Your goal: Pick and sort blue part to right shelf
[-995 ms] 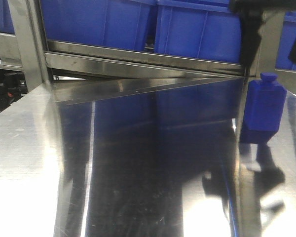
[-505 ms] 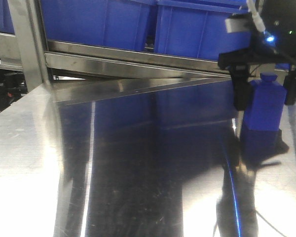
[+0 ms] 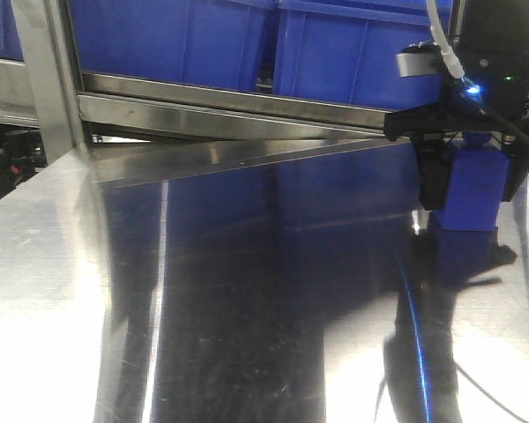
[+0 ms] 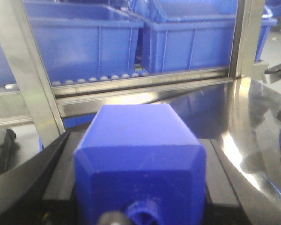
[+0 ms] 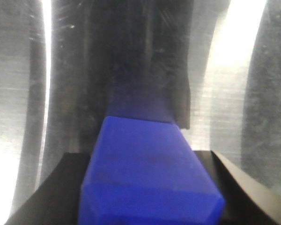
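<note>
A blue part [image 3: 476, 189], a squarish bottle shape, stands upright on the steel table [image 3: 247, 308] at the far right. My right gripper [image 3: 476, 199] has come down over it, one black finger on each side. In the right wrist view that part [image 5: 145, 173] sits between the jaws with no room at the sides, so the right gripper [image 5: 143, 197] looks closed on it. My left gripper [image 4: 140, 140] is out of the front view. It is shut on a second blue part [image 4: 140, 154] lying cap toward the camera, in front of the shelf [image 4: 145, 86].
The steel shelf rail [image 3: 247, 101] runs along the table's far edge. Blue bins [image 3: 176, 35] stand on it. A metal upright [image 3: 44, 79] rises at the back left, another upright [image 4: 246, 37] to the right of the held part. A cable [image 3: 414, 352] trails over the table.
The right gripper has dropped from the top edge down over the standing blue part, so its fingers now flank the body. The part has stayed in place.
</note>
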### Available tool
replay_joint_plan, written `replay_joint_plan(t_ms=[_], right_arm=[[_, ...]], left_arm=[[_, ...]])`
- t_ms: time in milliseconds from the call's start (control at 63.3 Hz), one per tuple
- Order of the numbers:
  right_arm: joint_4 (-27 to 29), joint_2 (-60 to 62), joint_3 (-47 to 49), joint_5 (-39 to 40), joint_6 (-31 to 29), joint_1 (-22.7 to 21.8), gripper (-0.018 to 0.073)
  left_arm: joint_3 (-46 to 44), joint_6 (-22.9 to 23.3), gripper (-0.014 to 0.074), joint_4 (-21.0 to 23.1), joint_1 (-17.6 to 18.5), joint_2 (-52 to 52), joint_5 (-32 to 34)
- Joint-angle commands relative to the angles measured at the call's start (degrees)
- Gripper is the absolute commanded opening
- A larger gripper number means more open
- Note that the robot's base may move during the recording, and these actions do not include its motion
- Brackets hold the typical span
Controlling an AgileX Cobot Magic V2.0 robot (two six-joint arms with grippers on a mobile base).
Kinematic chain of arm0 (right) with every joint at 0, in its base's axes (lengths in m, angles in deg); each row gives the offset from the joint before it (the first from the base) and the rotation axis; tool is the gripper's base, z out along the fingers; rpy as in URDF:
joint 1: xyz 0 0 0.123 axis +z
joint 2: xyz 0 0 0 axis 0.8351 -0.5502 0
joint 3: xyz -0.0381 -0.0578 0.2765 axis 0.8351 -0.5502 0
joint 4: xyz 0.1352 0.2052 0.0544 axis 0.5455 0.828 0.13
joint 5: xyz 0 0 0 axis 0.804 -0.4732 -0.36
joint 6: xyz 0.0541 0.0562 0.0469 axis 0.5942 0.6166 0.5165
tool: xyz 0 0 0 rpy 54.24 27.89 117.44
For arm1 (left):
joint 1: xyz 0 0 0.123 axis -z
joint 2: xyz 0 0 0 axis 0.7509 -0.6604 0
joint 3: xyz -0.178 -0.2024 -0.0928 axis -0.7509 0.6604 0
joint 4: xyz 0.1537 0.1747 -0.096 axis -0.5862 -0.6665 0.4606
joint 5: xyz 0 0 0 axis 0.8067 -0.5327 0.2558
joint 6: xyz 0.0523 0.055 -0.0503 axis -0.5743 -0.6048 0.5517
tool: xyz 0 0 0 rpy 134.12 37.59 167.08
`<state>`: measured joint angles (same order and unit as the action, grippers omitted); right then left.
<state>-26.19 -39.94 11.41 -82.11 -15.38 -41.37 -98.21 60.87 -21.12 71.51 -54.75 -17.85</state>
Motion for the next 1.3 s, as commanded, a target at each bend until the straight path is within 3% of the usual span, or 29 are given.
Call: replay_joint_plan(t_ms=[0,253,442,885,1279], right_arm=[[-0.4,4.3,1.7,1.2,0.2,-0.3,0.0236],[-0.9,9.3,-1.4,3.6,0.2,-0.1,0.0236],[-1.3,16.5,-9.3,9.0,0.1,-0.1,0.0236],[-4.1,41.1,-33.6,22.4,-0.9,-0.1,0.0236],[-4.1,71.2,-52.3,24.2,-4.0,0.0,0.0236]], left_arm=[[-0.5,0.5,0.0388,-1.1,-0.9,2.6,3.7],[5.6,2.6,0.0388,-2.5,-5.6,13.7,1.4],[9.4,5.1,0.0388,-2.4,-7.9,21.7,-2.1],[10.4,5.3,0.0388,-3.4,-7.9,25.3,-4.1],[10.5,5.3,0.0388,-3.4,-7.9,25.3,-4.1]])
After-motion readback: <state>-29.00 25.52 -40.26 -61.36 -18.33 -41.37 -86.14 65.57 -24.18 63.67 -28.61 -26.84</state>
